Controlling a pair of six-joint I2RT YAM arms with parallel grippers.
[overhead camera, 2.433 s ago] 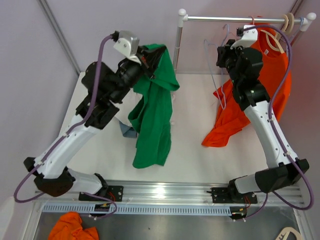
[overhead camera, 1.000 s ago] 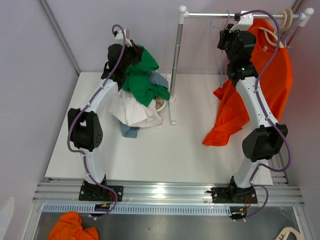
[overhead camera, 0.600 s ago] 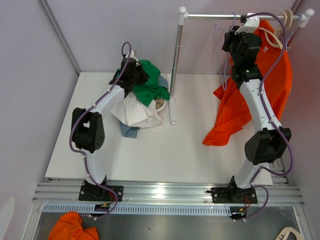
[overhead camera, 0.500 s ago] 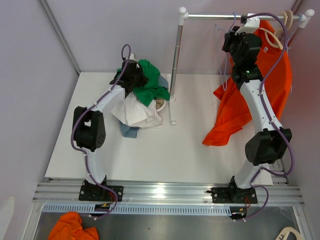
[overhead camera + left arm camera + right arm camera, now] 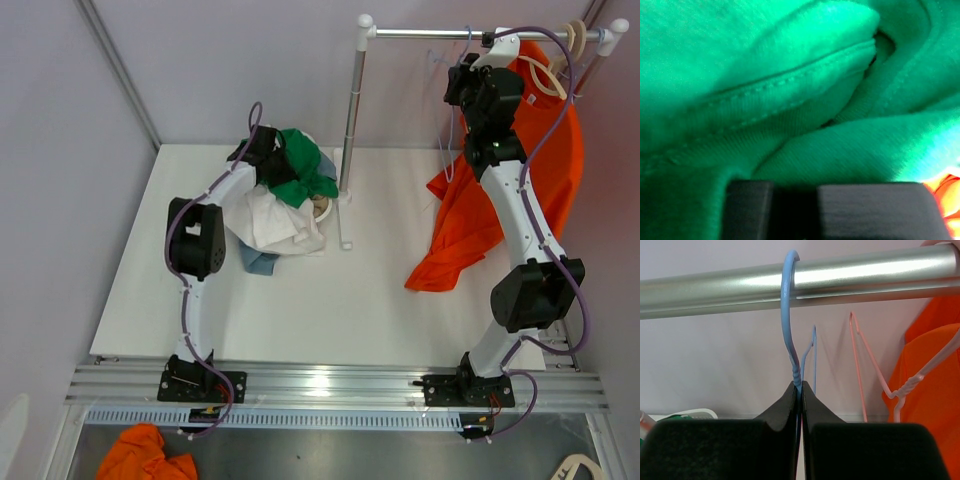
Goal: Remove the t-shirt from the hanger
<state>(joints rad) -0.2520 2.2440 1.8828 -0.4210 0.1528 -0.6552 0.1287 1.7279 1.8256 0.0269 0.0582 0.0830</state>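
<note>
Green t-shirt [image 5: 298,172] heaped on clothes pile [image 5: 268,222] near bench's far edge, left of centre, left gripper [image 5: 266,157] buried in it, grip cannot be told, right gripper [image 5: 799,390] clenched on bare blue hanger [image 5: 788,315], hooked over rail [image 5: 865,275] above far right corner

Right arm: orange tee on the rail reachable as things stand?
Probably yes. The right pincer is up at the rail, shut on the blue hanger. The orange t-shirt hangs just beside it, with only a thin pink hanger between. It must release the blue hanger first.

T-shirt [image 5: 300,170] atop clothes pile [image 5: 272,225], left of pole [image 5: 350,120]; hanger [image 5: 785,335] on rail [image 5: 865,272] (right claw [image 5: 801,390] pinching).
</note>
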